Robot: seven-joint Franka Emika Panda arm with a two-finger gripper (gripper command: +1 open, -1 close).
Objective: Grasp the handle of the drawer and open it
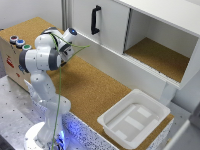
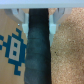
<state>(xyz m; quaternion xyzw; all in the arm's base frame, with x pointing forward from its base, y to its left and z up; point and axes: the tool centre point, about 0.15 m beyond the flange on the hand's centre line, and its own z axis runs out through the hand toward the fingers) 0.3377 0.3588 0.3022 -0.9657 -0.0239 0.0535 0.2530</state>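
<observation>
1. Cabinet [image 1: 150, 45], white, stands along the back of the cork-topped desk [image 1: 95, 90], toward the exterior view's right.
2. Its sliding front panel [image 1: 100, 25] carries a black vertical handle [image 1: 95, 20]; beside it, on the exterior view's right, a compartment [image 1: 160, 55] lies open with a cork floor.
3. The white arm [image 1: 42, 60] rises from its base at the exterior view's lower left, and a green cable [image 1: 60, 90] hangs along it.
4. The claw [image 1: 71, 34] sits near the handle but apart from it, and its fingers are partly apart.
5. A white tray [image 1: 134, 119] rests on the desk's near end.
6. The wrist view shows a dark vertical bar [image 2: 39, 47] close up, with cork surface [image 2: 67, 50] beside it.
</observation>
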